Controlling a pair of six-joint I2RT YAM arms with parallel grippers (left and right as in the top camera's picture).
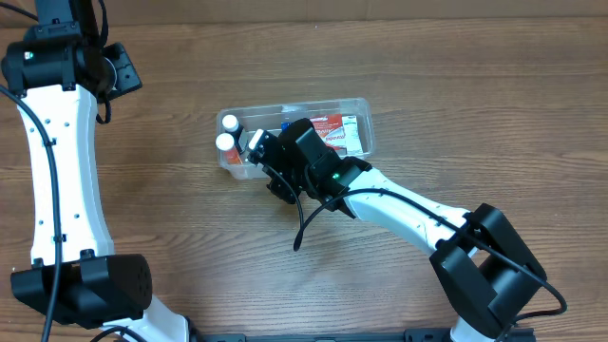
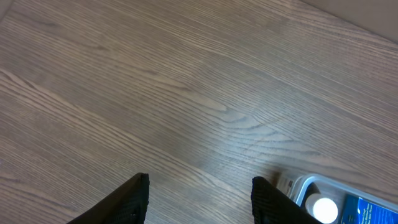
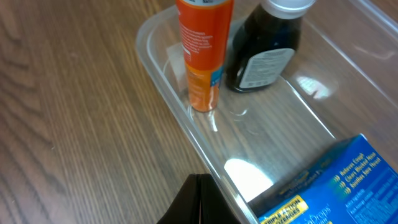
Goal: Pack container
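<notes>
Container (image 1: 367, 125) sits at table (image 1: 475, 57) centre; right gripper (image 3: 200, 188) at its 7 o'clock edge, pinched closed, empty; left gripper (image 2: 199, 182), 10 o'clock, parted, empty. We judge it light, stiff, slick: take the rim.

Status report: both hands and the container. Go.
Left hand open, empty, over table. Right hand shut, nothing in it, at container rim. Container holds orange tube, dark bottle, blue box. Nothing seen blocking.
</notes>
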